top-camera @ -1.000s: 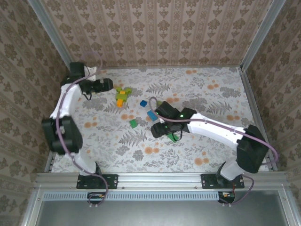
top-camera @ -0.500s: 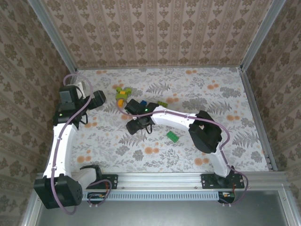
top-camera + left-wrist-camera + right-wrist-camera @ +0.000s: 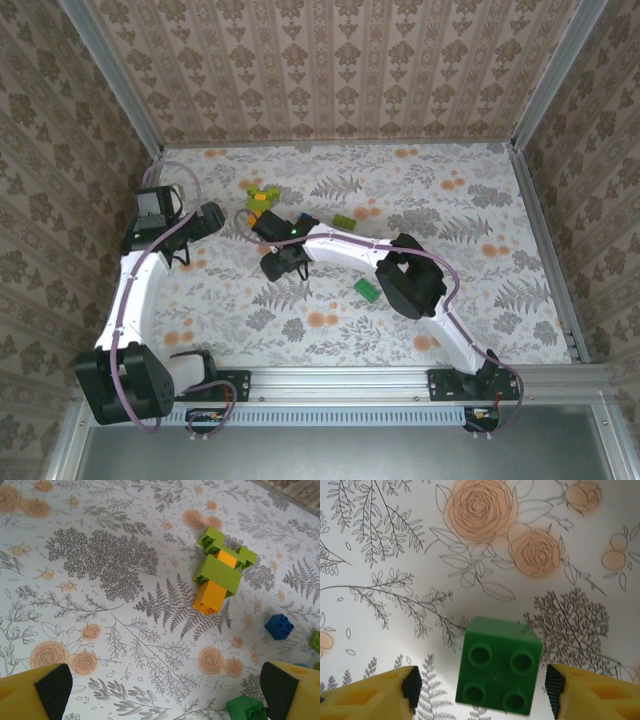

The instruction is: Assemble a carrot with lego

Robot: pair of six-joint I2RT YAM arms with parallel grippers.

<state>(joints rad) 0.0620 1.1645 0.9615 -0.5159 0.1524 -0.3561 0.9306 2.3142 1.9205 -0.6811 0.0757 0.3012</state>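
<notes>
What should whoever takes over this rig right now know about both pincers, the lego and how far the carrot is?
Left pincer: open, empty, facing the started carrot.
Right pincer: open, jaws either side of a dark green square brick, gaps on both sides, not gripping.
Lego: the started carrot, orange and light green bricks joined, lies far left on the table. A blue brick is loose near it. A light green brick and a long dark green brick are loose mid-table.
Done: a few bricks joined.
Left: grip the square brick, then probably add the loose ones.
</notes>
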